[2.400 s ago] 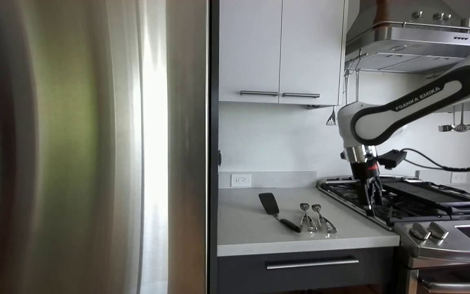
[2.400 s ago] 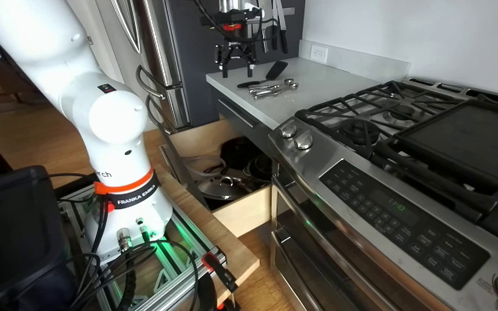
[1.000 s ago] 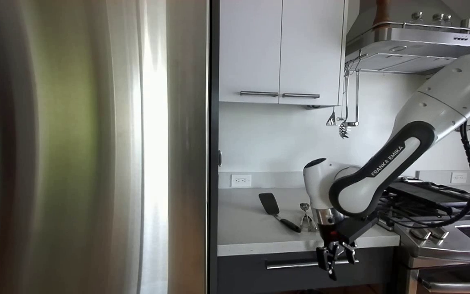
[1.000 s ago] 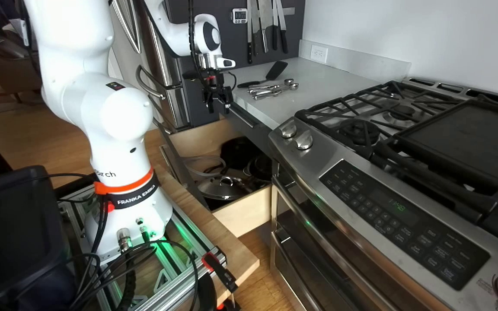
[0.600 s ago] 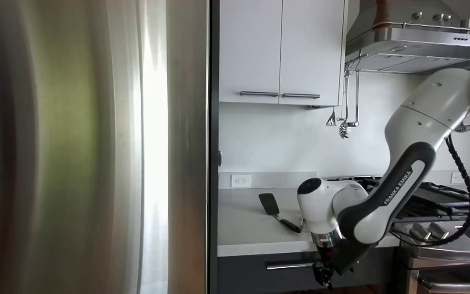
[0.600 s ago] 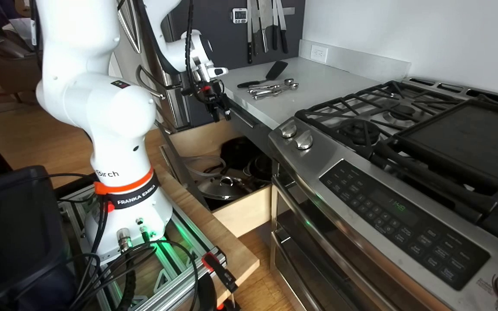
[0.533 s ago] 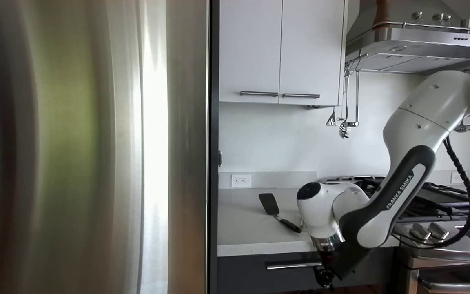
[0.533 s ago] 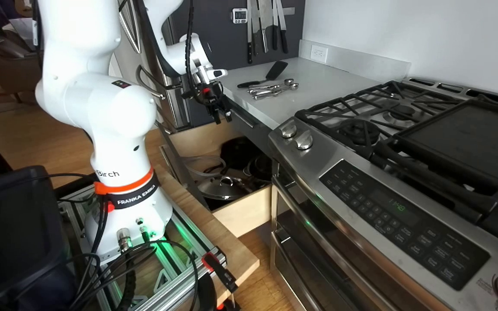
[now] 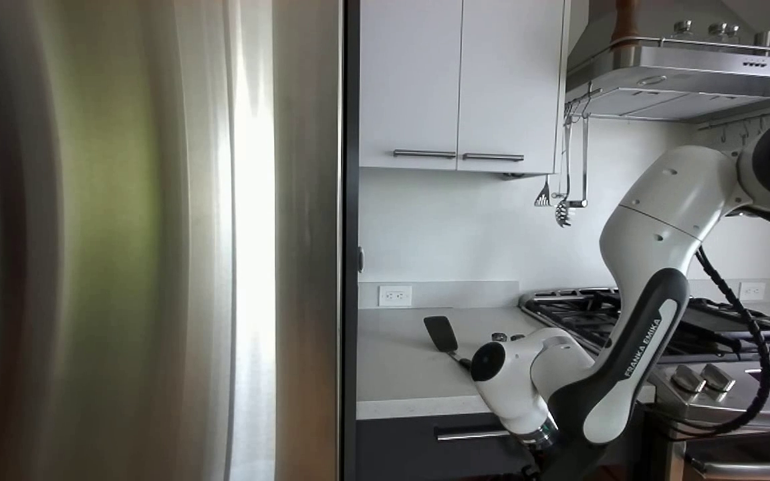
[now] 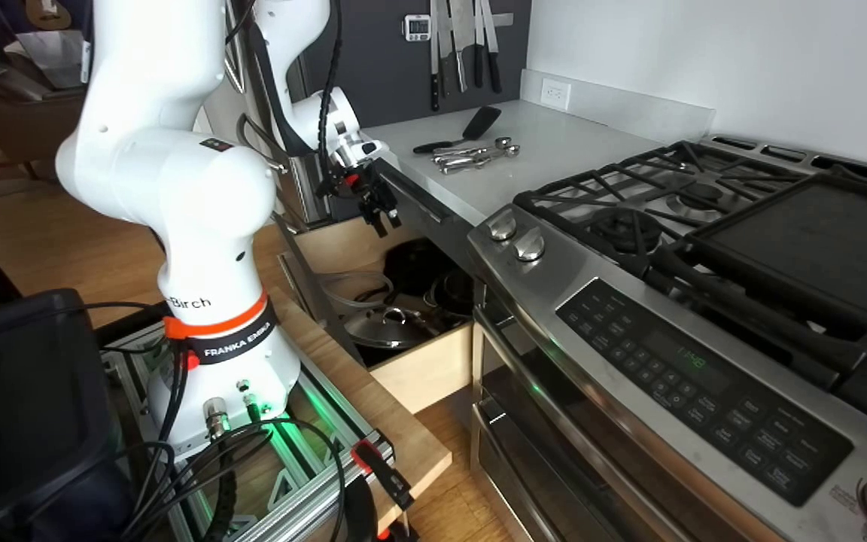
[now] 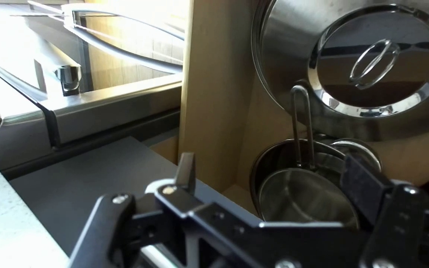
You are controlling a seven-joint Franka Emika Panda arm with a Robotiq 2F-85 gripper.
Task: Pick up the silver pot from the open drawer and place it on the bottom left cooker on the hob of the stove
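Observation:
The open wooden drawer (image 10: 426, 369) holds cookware below the counter. In the wrist view, an open silver pot (image 11: 304, 197) with a looped wire handle sits inside a larger dark pot, by the drawer wall (image 11: 214, 93). A silver pan with a domed lid (image 10: 392, 329) lies nearer the robot base; its lid also shows in the wrist view (image 11: 292, 44). My gripper (image 11: 274, 176) is open and empty, its fingers apart with the pot beyond them. In an exterior view the gripper (image 10: 387, 224) is tilted above the drawer. The hob (image 10: 633, 226) has black grates; it shows in both exterior views (image 9: 572, 314).
The counter (image 10: 554, 139) overhangs the drawer's back part, with a closed upper drawer front (image 10: 415, 199) close beside the gripper. A black spatula (image 10: 471, 124) and metal scoops (image 10: 471, 156) lie on the counter. A black griddle (image 10: 817, 241) covers the hob's middle.
My arm has come down and turned. The gripper moved from high by the counter edge to lower over the drawer, tilting on the way. It has stayed open; the cookware has not moved.

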